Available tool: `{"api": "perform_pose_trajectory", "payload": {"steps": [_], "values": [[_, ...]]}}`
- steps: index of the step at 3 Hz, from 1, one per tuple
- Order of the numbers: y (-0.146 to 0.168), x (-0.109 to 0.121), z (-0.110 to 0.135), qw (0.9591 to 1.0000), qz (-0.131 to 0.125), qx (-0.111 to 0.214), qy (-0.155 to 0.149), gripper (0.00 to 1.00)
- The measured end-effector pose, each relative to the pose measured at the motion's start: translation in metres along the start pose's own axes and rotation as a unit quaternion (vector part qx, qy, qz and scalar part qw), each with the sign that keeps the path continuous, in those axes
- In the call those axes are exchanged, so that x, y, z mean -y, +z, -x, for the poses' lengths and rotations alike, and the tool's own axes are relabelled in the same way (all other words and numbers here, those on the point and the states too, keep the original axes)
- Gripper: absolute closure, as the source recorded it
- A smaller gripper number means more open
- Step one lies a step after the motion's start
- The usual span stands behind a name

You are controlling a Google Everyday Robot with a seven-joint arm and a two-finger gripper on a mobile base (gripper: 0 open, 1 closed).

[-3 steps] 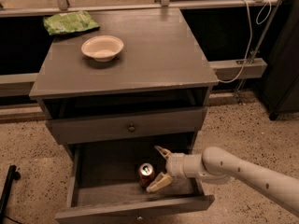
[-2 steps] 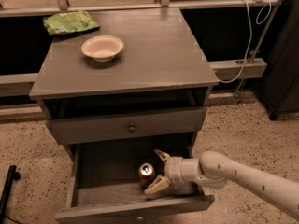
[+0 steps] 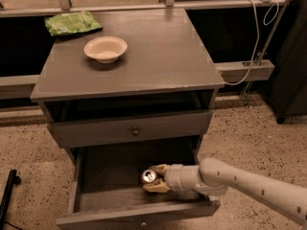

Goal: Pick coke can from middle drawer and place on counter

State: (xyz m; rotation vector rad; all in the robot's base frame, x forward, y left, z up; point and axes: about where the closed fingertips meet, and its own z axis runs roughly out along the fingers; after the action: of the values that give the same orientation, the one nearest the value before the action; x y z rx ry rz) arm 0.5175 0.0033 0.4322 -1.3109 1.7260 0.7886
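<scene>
- One red silver-topped soda can (image 3: 148, 176) inside one open grey wooden drawer (image 3: 115, 201).
- One tan two-finger claw (image 3: 151, 178) closing around that can.
- One cream bowl (image 3: 105, 49), one green bag (image 3: 72, 23) on grey wooden countertop (image 3: 163, 51).

Robot lab: gripper (image 3: 153, 178) in middle drawer (image 3: 109, 172), speckled floor (image 3: 249, 128).

The bench (image 3: 158, 56) and middle drawer (image 3: 108, 171) were matt grey wood; the coke can (image 3: 148, 176) showed glossy metal beside the matt gripper (image 3: 153, 178) in that drawer.
</scene>
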Motion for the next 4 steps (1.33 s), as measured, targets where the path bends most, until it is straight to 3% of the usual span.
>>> {"api": "perform_pose_trajectory", "payload": {"steps": [1, 2, 3, 4], "values": [[0.0, 0.0, 0.0, 1.0, 0.0, 0.0, 0.0, 0.68], [-0.003, 0.006, 0.023, 0.9991, 0.01, 0.04, -0.002, 0.91], [-0.04, 0.019, 0.076, 0.9943, 0.03, 0.096, -0.037, 1.0], [-0.08, 0.04, 0.13, 0.9894, 0.064, 0.101, -0.082, 1.0]]}}
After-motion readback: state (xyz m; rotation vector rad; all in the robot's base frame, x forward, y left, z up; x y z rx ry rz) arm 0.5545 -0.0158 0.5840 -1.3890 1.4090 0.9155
